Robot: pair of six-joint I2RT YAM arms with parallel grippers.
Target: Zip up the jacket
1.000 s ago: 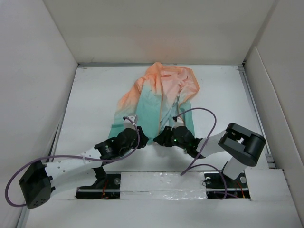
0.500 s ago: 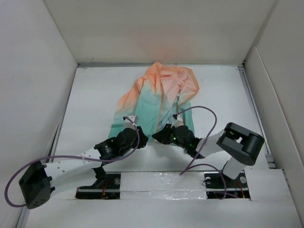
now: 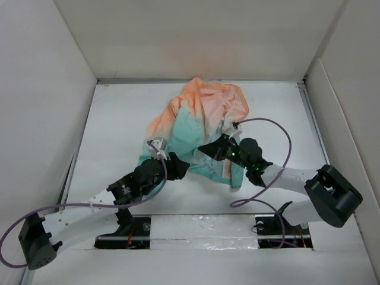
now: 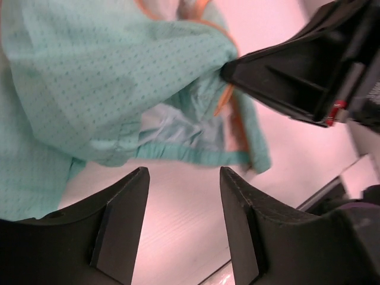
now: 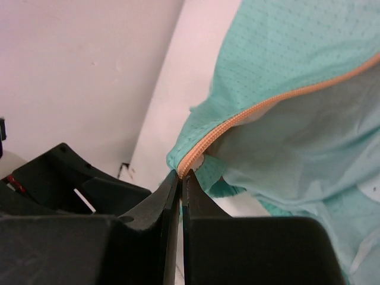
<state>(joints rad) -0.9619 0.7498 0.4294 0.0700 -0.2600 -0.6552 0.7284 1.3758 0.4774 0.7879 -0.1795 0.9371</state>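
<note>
On the table point(image 3: 113, 124), centred toward its far edge: the jacket point(image 3: 196, 122). Just before its near hem: left gripper point(image 3: 180, 168). Right of that, touching the near end of the zipper point(image 5: 237, 119): right gripper point(image 3: 206, 148).

Readable text: none.
Right gripper point(image 4: 230, 70): faint white marking at the picture's edge, too blurred to read.

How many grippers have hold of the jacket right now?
1. The right gripper pinches the jacket at its orange zipper edge near the hem; the left gripper hangs open, empty.
</note>
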